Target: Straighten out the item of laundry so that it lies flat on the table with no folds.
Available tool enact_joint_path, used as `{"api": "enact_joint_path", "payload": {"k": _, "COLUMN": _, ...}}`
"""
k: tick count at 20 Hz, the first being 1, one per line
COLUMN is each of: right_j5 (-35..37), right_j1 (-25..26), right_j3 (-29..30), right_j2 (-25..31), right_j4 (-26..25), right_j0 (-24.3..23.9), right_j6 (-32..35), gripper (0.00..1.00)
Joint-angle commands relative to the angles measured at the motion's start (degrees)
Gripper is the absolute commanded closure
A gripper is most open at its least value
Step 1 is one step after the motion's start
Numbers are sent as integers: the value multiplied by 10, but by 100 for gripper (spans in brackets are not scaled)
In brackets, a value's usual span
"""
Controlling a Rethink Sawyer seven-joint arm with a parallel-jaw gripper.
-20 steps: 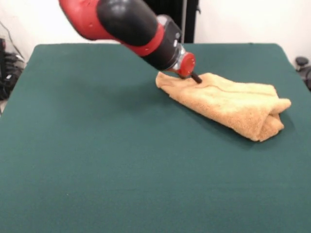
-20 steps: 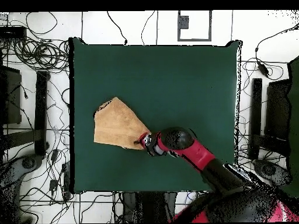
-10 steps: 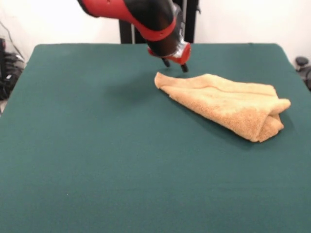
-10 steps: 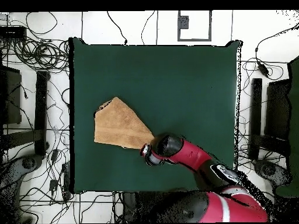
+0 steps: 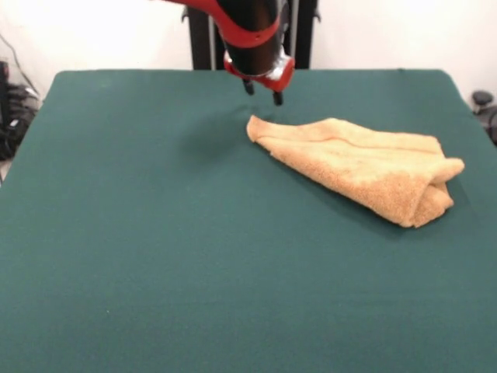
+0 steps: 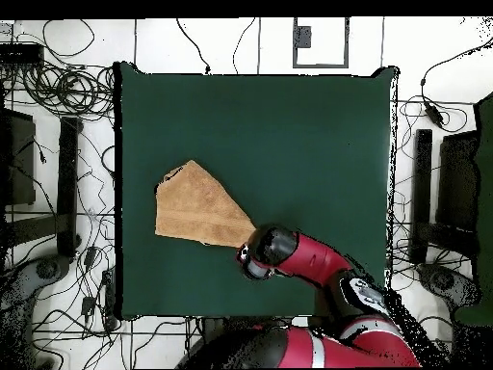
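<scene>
The orange-tan towel (image 5: 365, 165) lies folded over itself on the dark green table (image 5: 155, 233), right of middle in the front view. It narrows to a corner at its left end and bunches thick at its right end. In the overhead view the towel (image 6: 197, 207) is a folded triangle at the table's left. My gripper (image 5: 262, 92) hangs above the table just behind the towel's left corner, open and empty, clear of the cloth. In the overhead view the gripper (image 6: 246, 261) sits by the towel's pointed corner.
Cables and equipment (image 6: 58, 193) lie on the floor around the table in the overhead view. The pedestal (image 5: 203, 39) stands behind the table's far edge.
The gripper moved away from the towel's left corner and drew back toward the pedestal. The towel stayed folded where it lay.
</scene>
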Motion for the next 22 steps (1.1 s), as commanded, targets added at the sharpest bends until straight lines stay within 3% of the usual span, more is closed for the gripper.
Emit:
{"api": "enact_joint_path", "payload": {"k": 1, "right_j5": -147, "right_j1": 10, "right_j3": 13, "right_j2": 29, "right_j4": 24, "right_j0": 17, "right_j6": 124, "gripper": 0}}
{"api": "enact_joint_path", "payload": {"k": 5, "right_j5": -251, "right_j1": 14, "right_j3": 38, "right_j2": 77, "right_j4": 20, "right_j0": -12, "right_j6": 117, "gripper": 0}}
{"api": "enact_joint_path", "payload": {"k": 10, "right_j5": -250, "right_j1": 8, "right_j3": 38, "right_j2": 86, "right_j4": 24, "right_j0": -12, "right_j6": 107, "gripper": 0}}
{"api": "enact_joint_path", "payload": {"k": 13, "right_j5": -244, "right_j1": 14, "right_j3": 26, "right_j2": 90, "right_j4": 17, "right_j0": -36, "right_j6": 85, "gripper": 0}}
{"api": "enact_joint_path", "payload": {"k": 18, "right_j5": -279, "right_j1": 38, "right_j3": 41, "right_j2": 173, "right_j4": 16, "right_j0": -112, "right_j6": 71, "gripper": 0}}
{"api": "enact_joint_path", "payload": {"k": 22, "right_j5": -279, "right_j1": 37, "right_j3": 48, "right_j2": 201, "right_j4": 17, "right_j0": -131, "right_j6": 79, "gripper": 0}}
